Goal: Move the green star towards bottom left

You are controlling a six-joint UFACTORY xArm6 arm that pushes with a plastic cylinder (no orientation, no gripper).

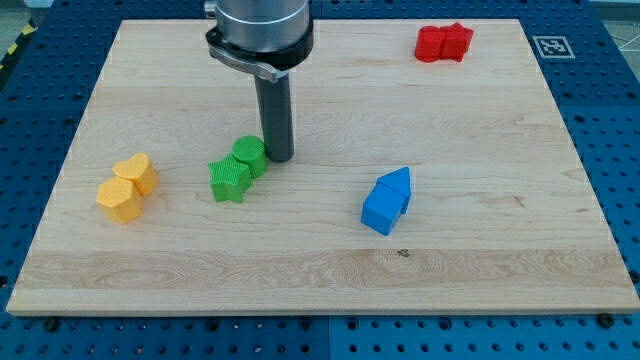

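Nearest the camera lies the bare lower edge of the wooden board [300,285], with nothing on it. Going left to right, we record two yellow blocks [127,187] touching each other near the view's left, their shapes not clear. Next comes the green star [230,180], left of the board's centre, with a second green block [249,156] pressed against its upper right side. Our tip [279,157] stands just to the right of that second green block, touching it or very nearly. Further right sits a blue pair [387,200], and a red pair [443,43] lies well apart at the view's top right.

We judge the push to be in hand, the star still far from the bottom left corner. The next move calls for driving down and leftward through the star without the neighbour skewing it. There is no gripper, only a plain rod that holds nothing.
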